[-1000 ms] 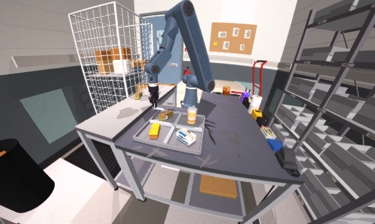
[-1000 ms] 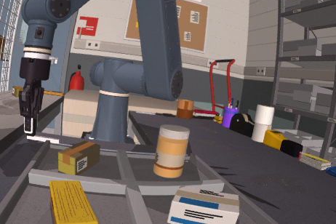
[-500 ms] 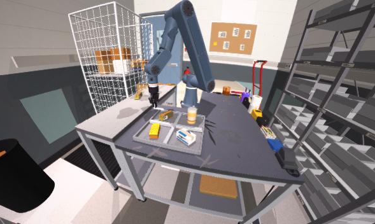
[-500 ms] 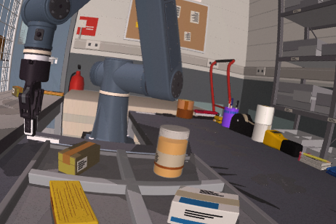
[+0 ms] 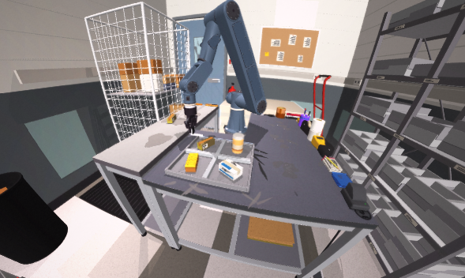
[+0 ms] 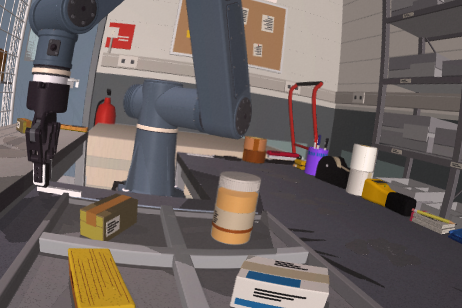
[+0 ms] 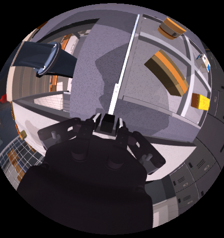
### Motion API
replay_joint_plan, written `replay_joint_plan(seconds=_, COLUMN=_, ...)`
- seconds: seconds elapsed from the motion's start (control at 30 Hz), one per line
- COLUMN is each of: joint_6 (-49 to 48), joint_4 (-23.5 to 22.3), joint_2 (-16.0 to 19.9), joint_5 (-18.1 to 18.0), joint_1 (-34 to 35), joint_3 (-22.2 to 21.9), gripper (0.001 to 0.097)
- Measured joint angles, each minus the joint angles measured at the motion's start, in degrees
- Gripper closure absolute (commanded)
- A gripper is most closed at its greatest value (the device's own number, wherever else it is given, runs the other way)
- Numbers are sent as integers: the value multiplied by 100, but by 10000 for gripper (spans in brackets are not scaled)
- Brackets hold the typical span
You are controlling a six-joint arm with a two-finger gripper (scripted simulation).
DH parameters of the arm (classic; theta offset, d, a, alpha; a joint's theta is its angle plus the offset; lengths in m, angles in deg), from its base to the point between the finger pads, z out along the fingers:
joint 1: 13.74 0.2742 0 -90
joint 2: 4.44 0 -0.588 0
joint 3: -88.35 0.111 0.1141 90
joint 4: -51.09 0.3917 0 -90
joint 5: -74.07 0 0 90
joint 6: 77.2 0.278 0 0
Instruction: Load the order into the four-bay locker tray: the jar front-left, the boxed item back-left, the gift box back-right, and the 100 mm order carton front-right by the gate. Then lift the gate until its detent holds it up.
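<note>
The locker tray (image 5: 210, 164) lies on the dark table. The jar (image 5: 237, 143) stands upright in one bay. The brown order carton (image 5: 206, 143) with orange tape sits in the bay beside it. The yellow box (image 5: 191, 162) and the white and blue box (image 5: 230, 169) lie in the two nearer bays. The thin white gate bar (image 7: 122, 71) runs along the tray edge by the carton. My gripper (image 7: 108, 121) stands at the end of that bar with a small dark handle block (image 7: 107, 124) between its fingers, and it is not closed on the block.
A wire cage (image 5: 141, 71) with cartons stands behind the pale side table (image 5: 150, 146). A small yellow item (image 5: 171, 117) lies there. Tape, a purple cup, a white roll and tools (image 5: 318, 134) line the table's right edge. Shelving (image 5: 419, 130) stands to the right.
</note>
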Motion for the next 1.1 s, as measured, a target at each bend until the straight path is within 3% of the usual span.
replay_joint_plan(seconds=0.37, joint_6=0, joint_4=0, joint_2=0, joint_5=0, joint_1=0, joint_3=0, gripper=571)
replay_joint_plan(seconds=0.9, joint_6=0, joint_4=0, joint_2=-1, joint_5=1, joint_1=0, joint_3=0, gripper=891)
replay_joint_plan(seconds=1.1, joint_6=0, joint_4=0, joint_2=-1, joint_5=1, joint_1=0, joint_3=0, gripper=901)
